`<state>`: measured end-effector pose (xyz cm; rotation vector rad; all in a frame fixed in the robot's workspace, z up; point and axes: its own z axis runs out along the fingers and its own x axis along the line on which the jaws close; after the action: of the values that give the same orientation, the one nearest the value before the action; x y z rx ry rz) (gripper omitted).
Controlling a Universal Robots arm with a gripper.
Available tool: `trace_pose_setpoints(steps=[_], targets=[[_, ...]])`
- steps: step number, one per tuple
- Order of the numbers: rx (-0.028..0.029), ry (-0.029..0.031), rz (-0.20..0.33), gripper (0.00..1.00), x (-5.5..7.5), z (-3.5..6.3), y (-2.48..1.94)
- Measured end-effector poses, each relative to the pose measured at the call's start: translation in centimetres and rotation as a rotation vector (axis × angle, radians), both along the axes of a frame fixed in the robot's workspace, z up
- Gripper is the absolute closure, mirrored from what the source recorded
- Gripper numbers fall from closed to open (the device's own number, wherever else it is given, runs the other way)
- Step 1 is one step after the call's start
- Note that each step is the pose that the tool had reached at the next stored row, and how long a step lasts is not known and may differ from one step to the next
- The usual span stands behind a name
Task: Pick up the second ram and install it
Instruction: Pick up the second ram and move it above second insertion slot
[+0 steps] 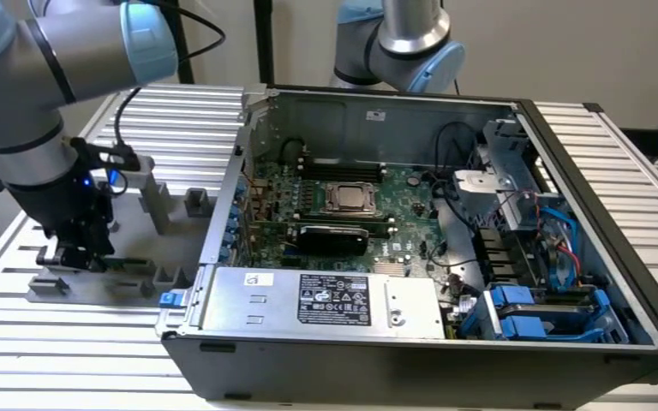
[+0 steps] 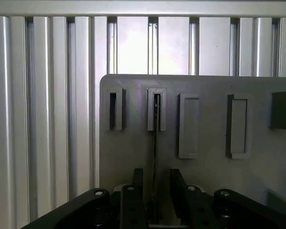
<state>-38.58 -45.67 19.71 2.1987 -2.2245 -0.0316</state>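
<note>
The second ram (image 2: 155, 152) stands on edge in the grey fixture plate (image 2: 133, 157), one end seated in a slotted block (image 2: 156, 109). It runs as a thin dark line straight between my fingers (image 2: 137, 183). My gripper (image 2: 156, 191) is open and straddles the stick, with a small gap on each side. In the exterior view my gripper (image 1: 72, 259) is low over the fixture (image 1: 89, 287) on the exterior view's left, and a green strip of the ram (image 1: 130, 261) shows beside it.
The open computer case (image 1: 421, 342) takes up the middle and the exterior view's right, with the motherboard, the silver processor square (image 1: 349, 199), a black expansion card (image 1: 329, 233) and the power supply (image 1: 306, 300). A second arm (image 1: 403, 43) stands behind the case. Grey upright blocks (image 1: 155, 205) rise near the fixture.
</note>
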Motion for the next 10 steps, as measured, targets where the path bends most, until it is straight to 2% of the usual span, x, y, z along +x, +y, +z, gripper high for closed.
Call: trace_pose_setpoints(steps=[10], targets=[[0.0053,0.0000,-0.012,0.00,0.08,-0.11,-0.02]])
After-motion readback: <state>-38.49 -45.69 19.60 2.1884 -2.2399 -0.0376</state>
